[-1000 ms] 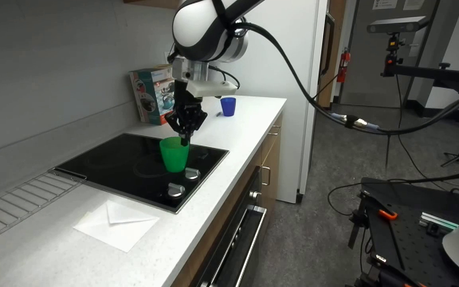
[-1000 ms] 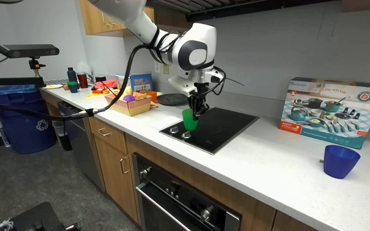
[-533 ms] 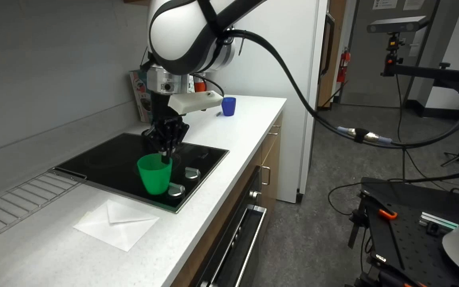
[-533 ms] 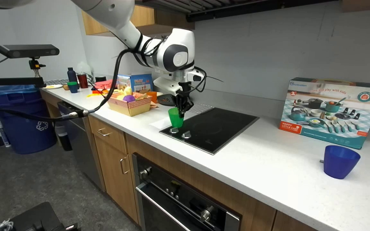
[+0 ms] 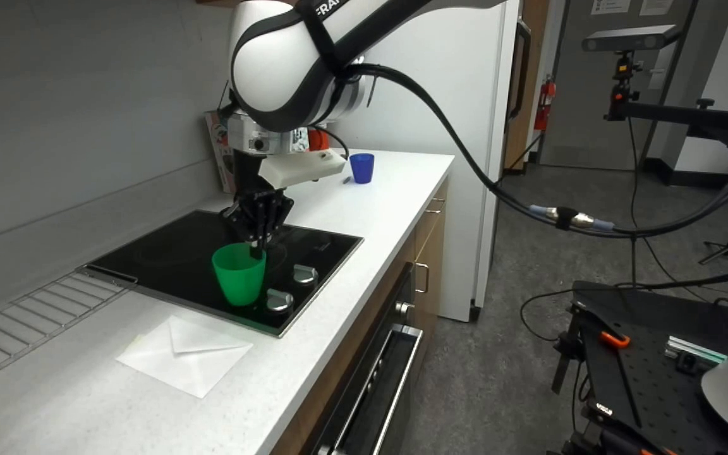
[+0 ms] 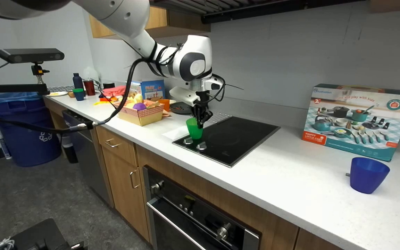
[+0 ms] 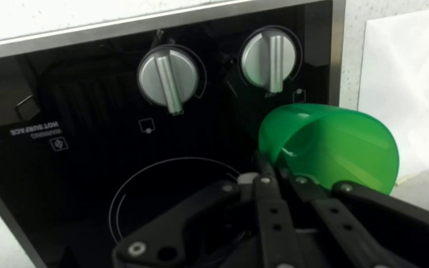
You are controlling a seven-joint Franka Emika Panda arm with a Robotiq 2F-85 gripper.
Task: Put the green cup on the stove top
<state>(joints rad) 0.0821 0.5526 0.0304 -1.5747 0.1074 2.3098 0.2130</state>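
Note:
The green cup is over the corner of the black stove top beside the knobs, in both exterior views. I cannot tell whether its base touches the glass. My gripper points down with its fingers closed on the cup's rim, one finger inside and one outside. In the wrist view the fingertips pinch the wall of the cup, whose mouth faces the camera. The stove top lies below, partly hidden by the gripper.
Two silver knobs stand right beside the cup. A white paper sheet and a wire rack lie next to the stove top. A blue cup, a toy box and a food basket stand on the counter.
The gripper carried the cup across the stove top toward the paper sheet's side, to the knobs. In the last half second it shifted only slightly. A hand now shows at the exterior view's edge.

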